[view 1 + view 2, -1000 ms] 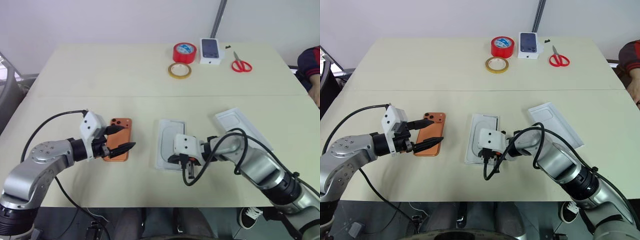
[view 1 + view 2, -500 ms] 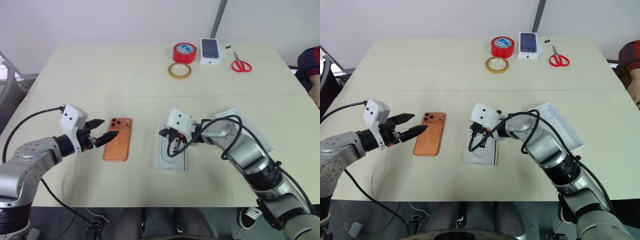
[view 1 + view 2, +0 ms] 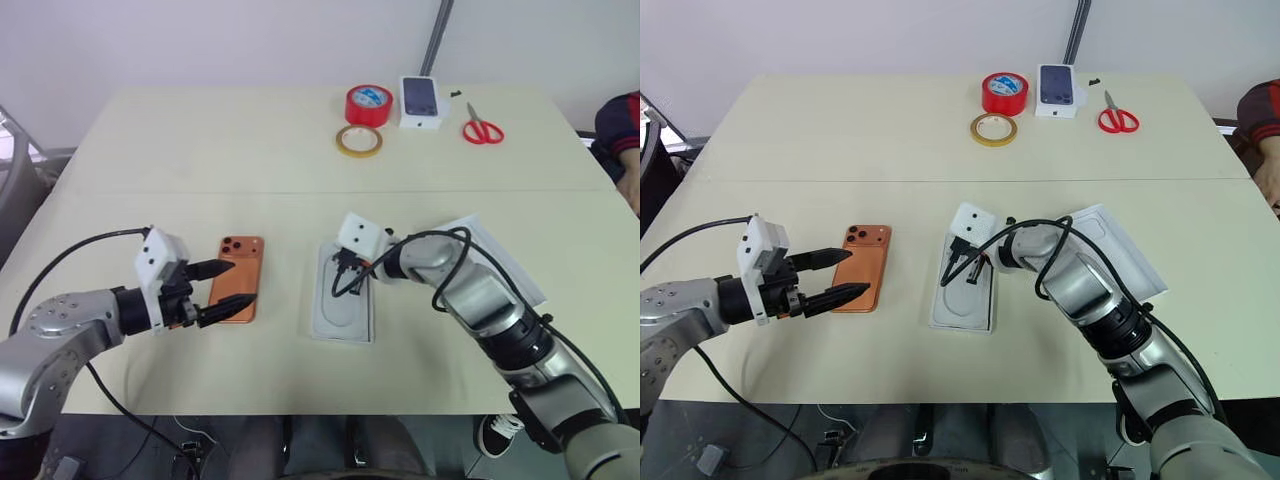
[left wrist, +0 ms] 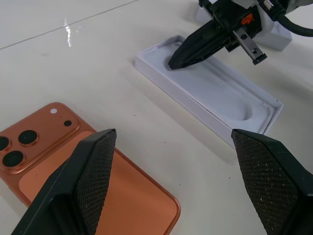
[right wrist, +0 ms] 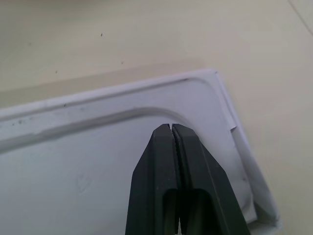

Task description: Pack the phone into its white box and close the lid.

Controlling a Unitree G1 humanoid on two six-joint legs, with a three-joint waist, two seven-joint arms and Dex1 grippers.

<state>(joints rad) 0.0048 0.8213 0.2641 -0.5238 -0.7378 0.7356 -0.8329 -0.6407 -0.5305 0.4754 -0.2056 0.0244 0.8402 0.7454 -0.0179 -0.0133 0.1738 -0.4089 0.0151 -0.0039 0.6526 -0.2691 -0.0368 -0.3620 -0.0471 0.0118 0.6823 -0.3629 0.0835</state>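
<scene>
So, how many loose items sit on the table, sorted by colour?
Orange: 1, slim orange smartphone
White: 3, white moulded tray, flat white lid, small white phone box
Red: 2, red tape roll, red-handled scissors
Yellow: 1, yellow tape ring
Total: 7

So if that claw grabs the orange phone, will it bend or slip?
The phone looks like a rigid slab, so it probably won't bend. Its smooth back could slip between the left gripper's narrow fingers. Lying flat on the table, it may be awkward to lift.
</scene>
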